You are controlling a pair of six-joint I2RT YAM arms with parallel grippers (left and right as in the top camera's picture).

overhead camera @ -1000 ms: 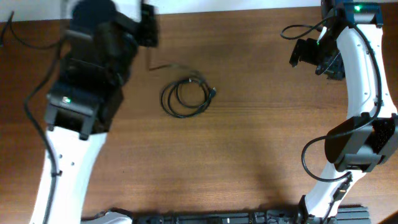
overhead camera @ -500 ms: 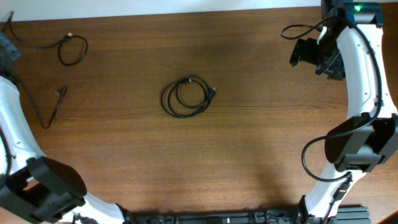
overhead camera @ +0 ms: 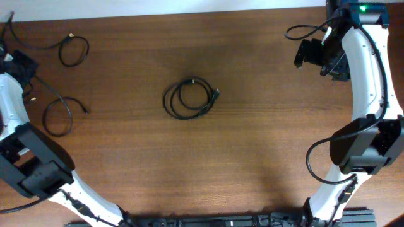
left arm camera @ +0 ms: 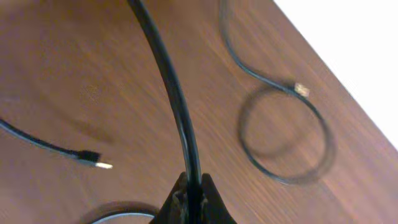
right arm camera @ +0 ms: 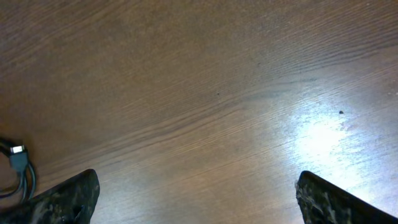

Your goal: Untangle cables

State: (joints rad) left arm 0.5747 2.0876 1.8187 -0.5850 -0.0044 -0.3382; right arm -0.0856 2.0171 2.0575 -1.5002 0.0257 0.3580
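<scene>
The left arm [overhead camera: 11, 110] bends to the far-left corner, left gripper [left arm camera: 191, 190] pinched on a cable [left arm camera: 169, 87]. The right arm [overhead camera: 366, 69] stands at the far-right corner, right gripper [right arm camera: 196, 186] spread wide.

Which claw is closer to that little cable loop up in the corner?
Left. The left claw, clamped on another cable, sits close by the small loop; the right claw is far off on the opposite side.

A brown wooden table [overhead camera: 252, 157] borders a white surface [left arm camera: 354, 43].
</scene>
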